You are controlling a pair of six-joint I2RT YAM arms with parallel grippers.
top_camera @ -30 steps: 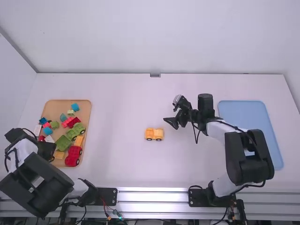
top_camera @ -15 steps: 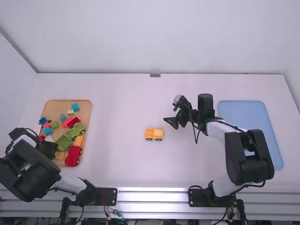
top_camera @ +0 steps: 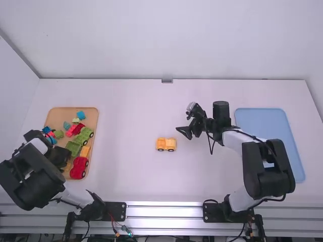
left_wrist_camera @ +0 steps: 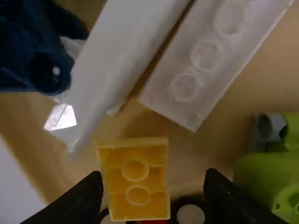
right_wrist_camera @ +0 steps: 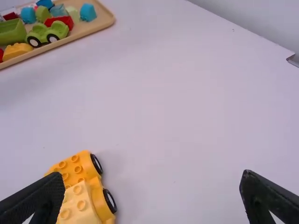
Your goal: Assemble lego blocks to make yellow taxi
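The yellow car base [top_camera: 166, 144] stands on its wheels mid-table; in the right wrist view a paler yellow block [right_wrist_camera: 78, 205] sits on the base [right_wrist_camera: 71, 169]. My left gripper [top_camera: 60, 157] is low over the wooden tray, partly covering a yellow block there. In the left wrist view that two-stud-wide yellow block [left_wrist_camera: 135, 179] lies between the open fingers of the left gripper [left_wrist_camera: 154, 193], nearer one finger. A rounded yellow-orange block [top_camera: 85, 152] lies in the tray by the red car. My right gripper [top_camera: 185, 121], also seen from its wrist [right_wrist_camera: 153, 186], is open and holds nothing above the table.
The wooden tray [top_camera: 94, 115] at the left holds several loose blocks, with a green wheeled base [top_camera: 86, 134] and a red car [top_camera: 78, 167]. White pieces [left_wrist_camera: 187, 70] and a green vehicle [left_wrist_camera: 275, 172] crowd the left gripper. A blue tray [top_camera: 298, 166] lies at the right.
My left gripper has shifted right and slightly away from the camera, farther over the wooden tray. The right arm and the yellow car base have kept their places.
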